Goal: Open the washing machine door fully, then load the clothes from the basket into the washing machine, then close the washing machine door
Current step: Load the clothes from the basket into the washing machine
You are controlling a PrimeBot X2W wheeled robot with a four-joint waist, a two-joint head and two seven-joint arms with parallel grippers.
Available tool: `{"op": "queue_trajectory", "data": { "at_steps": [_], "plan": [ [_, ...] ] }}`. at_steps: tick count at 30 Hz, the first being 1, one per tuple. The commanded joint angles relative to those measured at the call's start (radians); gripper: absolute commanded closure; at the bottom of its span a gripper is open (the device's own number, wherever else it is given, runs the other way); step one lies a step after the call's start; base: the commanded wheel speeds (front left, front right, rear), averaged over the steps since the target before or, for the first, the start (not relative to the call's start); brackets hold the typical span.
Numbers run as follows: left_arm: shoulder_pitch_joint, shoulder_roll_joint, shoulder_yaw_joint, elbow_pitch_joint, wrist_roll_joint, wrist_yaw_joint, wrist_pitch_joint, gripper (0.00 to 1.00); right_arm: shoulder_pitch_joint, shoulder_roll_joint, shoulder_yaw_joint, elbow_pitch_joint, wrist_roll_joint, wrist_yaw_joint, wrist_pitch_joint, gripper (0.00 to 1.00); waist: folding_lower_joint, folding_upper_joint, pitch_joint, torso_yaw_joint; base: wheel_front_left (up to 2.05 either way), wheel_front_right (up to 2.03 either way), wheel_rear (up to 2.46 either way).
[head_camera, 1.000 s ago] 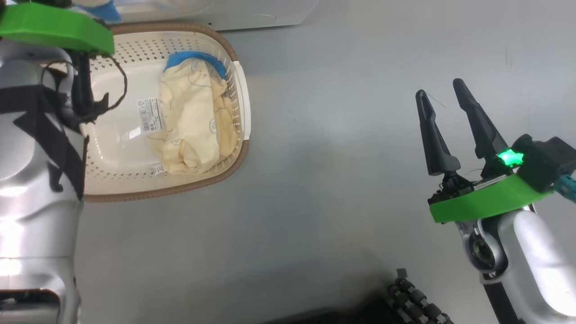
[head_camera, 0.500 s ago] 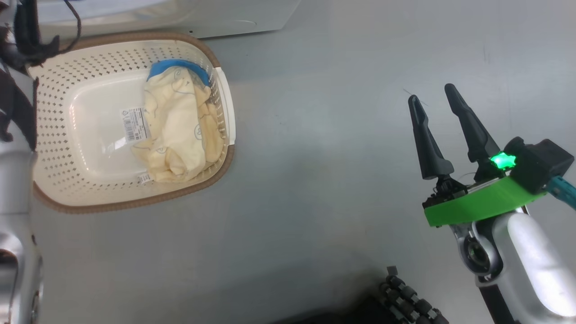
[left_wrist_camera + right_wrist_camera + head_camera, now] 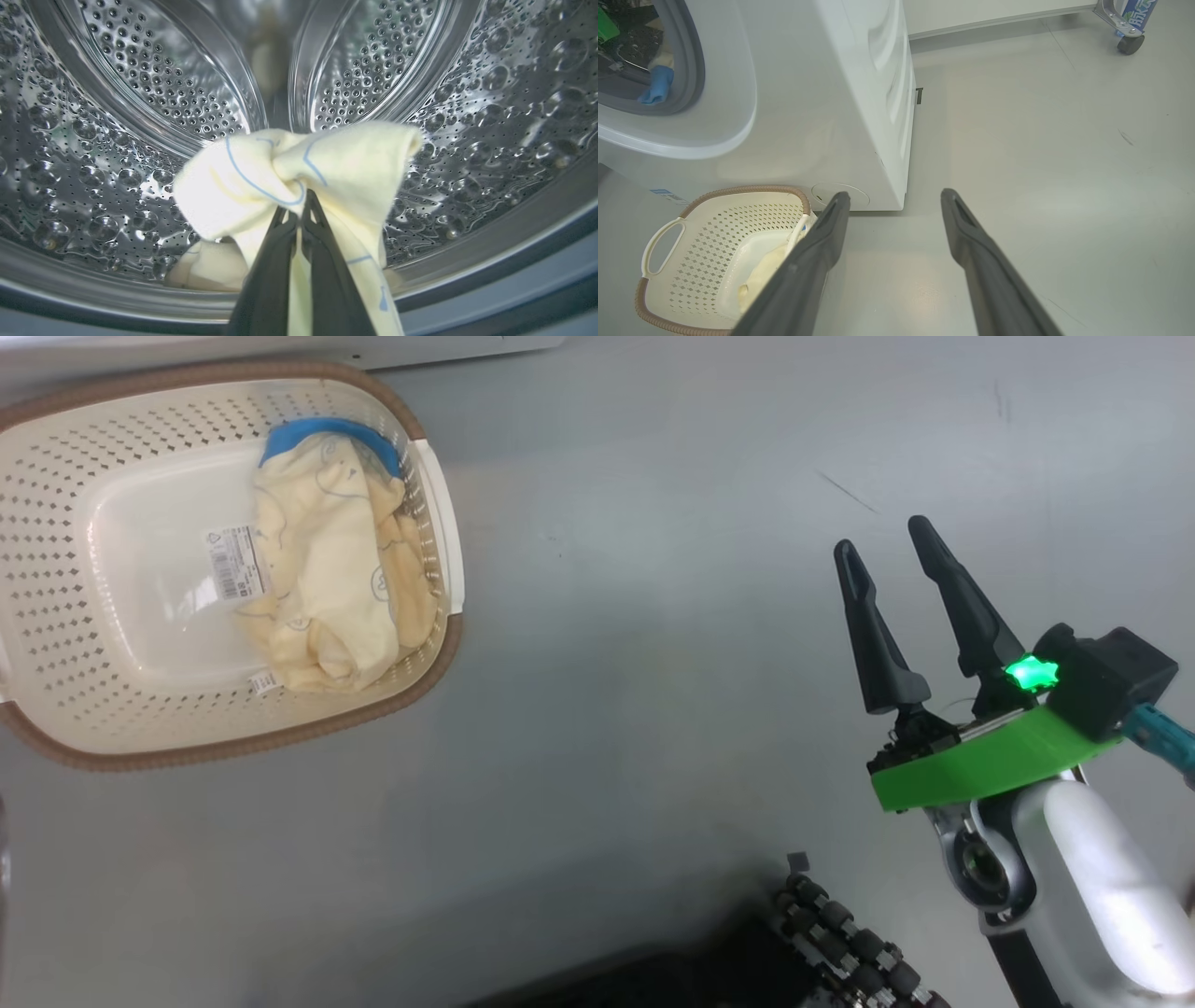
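Inside the washing machine's drum (image 3: 140, 93), the left tool (image 3: 298, 205) is clamped on a cream garment (image 3: 355, 158). The basket (image 3: 37, 616) on the floor (image 3: 653, 616) holds a second garment (image 3: 327, 579), lying as before. The right tool (image 3: 882, 537) stays apart.

The head camera has swung since a second ago: the basket (image 3: 56, 616) and the grey floor (image 3: 653, 663) now sit further left in the head view, and the washing machine (image 3: 439, 343) has shrunk to a thin white strip along the top edge. The pale left forearm that covered the basket's left side has drawn away, baring that perforated wall.
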Motion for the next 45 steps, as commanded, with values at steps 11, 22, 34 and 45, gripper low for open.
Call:
{"op": "queue_trajectory", "data": {
  "at_steps": [11,22,34,45],
  "plan": [
    [-0.184,0.063,-0.064,0.054,0.074,0.008,-0.115,1.00,0.057,0.000,0.034,-0.034,0.009,0.000,-0.010,0.00,-0.0001,0.0000,0.066,0.001,0.00,0.00,0.00],
    [-0.270,0.076,-0.119,0.104,0.138,0.028,-0.243,1.00,0.060,-0.004,0.056,-0.033,0.014,0.000,-0.010,0.00,-0.0001,0.0000,0.075,-0.016,0.00,0.00,0.00],
    [-0.254,0.076,-0.102,0.184,0.098,0.032,-0.234,1.00,0.062,-0.008,0.066,-0.026,0.014,0.000,-0.010,0.00,-0.0001,0.0000,0.068,-0.019,0.00,0.00,0.00],
    [-0.313,0.045,-0.090,0.338,0.036,0.004,-0.153,0.00,0.056,-0.006,0.069,-0.022,0.015,0.000,-0.010,0.00,-0.0001,0.0000,0.062,-0.019,0.00,0.00,0.00]
  ]
}}
